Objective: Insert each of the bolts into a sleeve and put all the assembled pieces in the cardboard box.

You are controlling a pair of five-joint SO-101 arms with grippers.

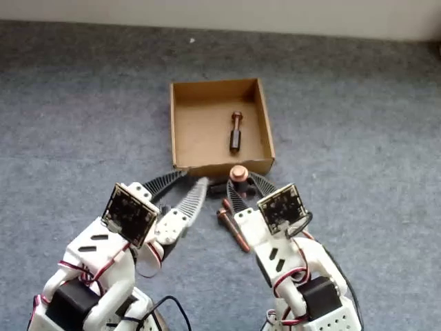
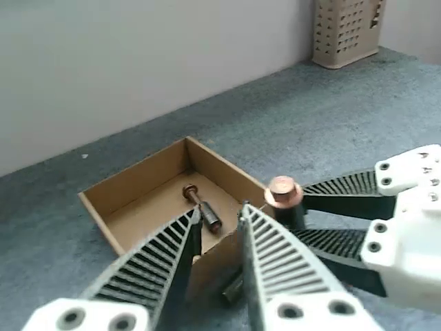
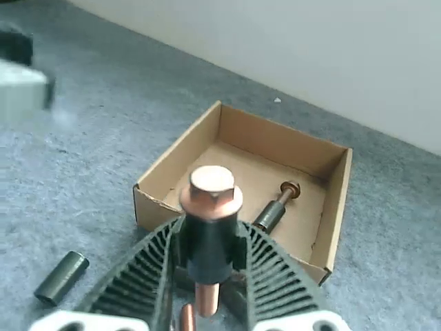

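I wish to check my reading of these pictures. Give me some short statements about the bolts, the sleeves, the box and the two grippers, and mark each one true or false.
1. One assembled piece lies inside the cardboard box. True.
2. The right gripper is empty. False: it is shut on a sleeve with a bolt in it.
3. A loose sleeve lies on the carpet outside the box. True.
4. The left gripper holds a bolt. False: its fingers are open and hold nothing.
5. A loose bolt lies on the carpet near the right arm. True.
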